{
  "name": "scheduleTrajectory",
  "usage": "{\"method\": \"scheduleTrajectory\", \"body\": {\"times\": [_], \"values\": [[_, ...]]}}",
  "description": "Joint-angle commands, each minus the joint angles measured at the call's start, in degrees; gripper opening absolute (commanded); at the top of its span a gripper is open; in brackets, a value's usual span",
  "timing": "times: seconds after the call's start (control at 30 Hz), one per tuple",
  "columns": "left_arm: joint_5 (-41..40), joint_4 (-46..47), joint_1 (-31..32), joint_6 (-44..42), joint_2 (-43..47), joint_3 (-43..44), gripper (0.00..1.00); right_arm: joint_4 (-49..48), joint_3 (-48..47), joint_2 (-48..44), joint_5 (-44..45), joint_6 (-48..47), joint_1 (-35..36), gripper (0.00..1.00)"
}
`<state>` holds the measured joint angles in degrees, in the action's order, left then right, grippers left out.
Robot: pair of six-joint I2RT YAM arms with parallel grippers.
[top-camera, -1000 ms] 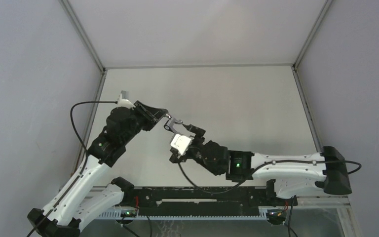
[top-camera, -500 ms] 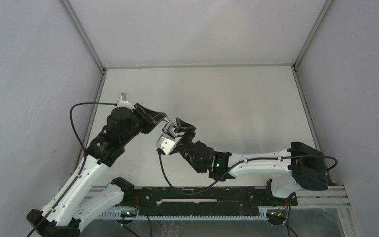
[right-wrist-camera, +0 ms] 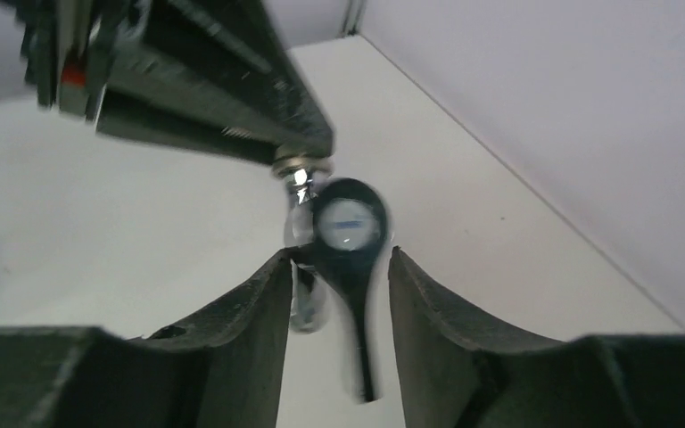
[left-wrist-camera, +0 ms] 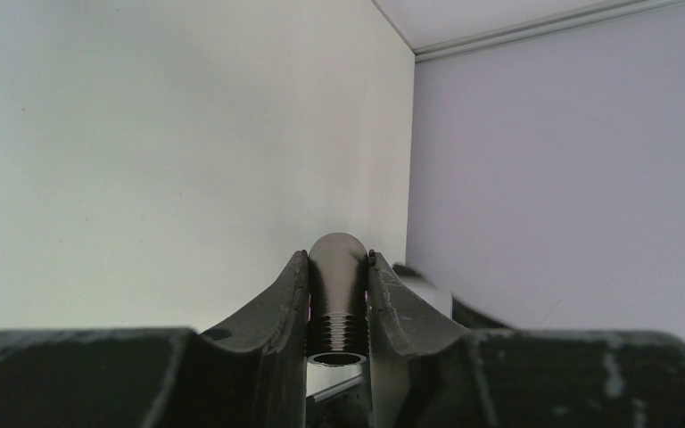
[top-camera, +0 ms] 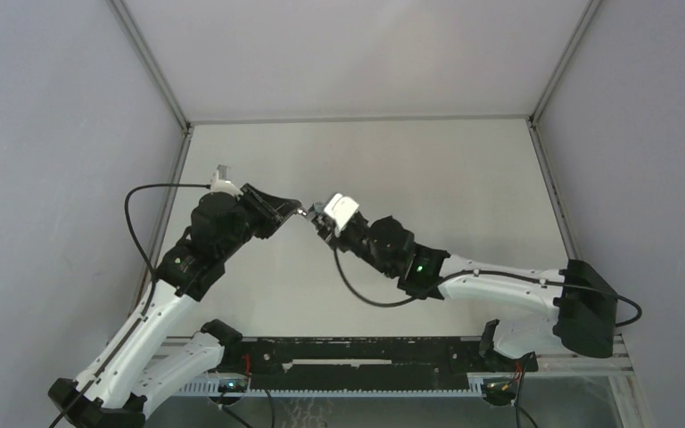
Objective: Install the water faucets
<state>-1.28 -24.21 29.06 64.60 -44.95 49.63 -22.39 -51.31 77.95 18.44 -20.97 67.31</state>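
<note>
the left gripper (left-wrist-camera: 337, 255) is clamped on the faucet (left-wrist-camera: 337, 303) by its threaded stub, up above the table (top-camera: 464, 178), the right gripper (right-wrist-camera: 341, 254) gapes around its lever handle (right-wrist-camera: 348, 223), and it's tiny, stiff, slick chrome I reckon, so pinch the handle's flat sides squarely.

Table (top-camera: 464, 178) — pale, matte, forming the floor of the enclosure. Walls stand on three sides: left wall (top-camera: 53, 134) and right wall (top-camera: 642, 134) grey-lilac, back wall (top-camera: 357, 53) paler. Metal strips (top-camera: 147, 62) run up both back corners, and another lies along the foot of the back wall. At the near edge a black rail (top-camera: 357, 355) spans the width. Just below it is a white toothed strip (top-camera: 198, 385) with two green lights (top-camera: 232, 385) — one toward each end.
</note>
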Motion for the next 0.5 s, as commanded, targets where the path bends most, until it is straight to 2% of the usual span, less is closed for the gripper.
{"method": "scheduleTrajectory", "body": {"times": [0.0, 0.2, 0.3, 0.47], "values": [[2.68, 4.41, -0.1, 0.84, 0.73, 2.84, 0.0, -0.12, -0.16, -5.02, -12.99, 17.74, -5.61, 0.49], [2.92, 5.03, -0.05, 0.69, 0.82, 2.67, 0.0, -1.31, 0.16, -5.44, -24.08, 27.03, -9.62, 0.49], [3.38, 6.17, -0.1, 0.19, 0.98, 2.49, 0.0, -4.41, 0.43, -4.71, -34.21, 39.36, -14.81, 0.5], [3.39, 10.94, -0.05, -1.04, 2.95, 0.61, 0.0, -15.27, 2.19, -0.22, -47.76, 66.7, -24.37, 0.51]]}}
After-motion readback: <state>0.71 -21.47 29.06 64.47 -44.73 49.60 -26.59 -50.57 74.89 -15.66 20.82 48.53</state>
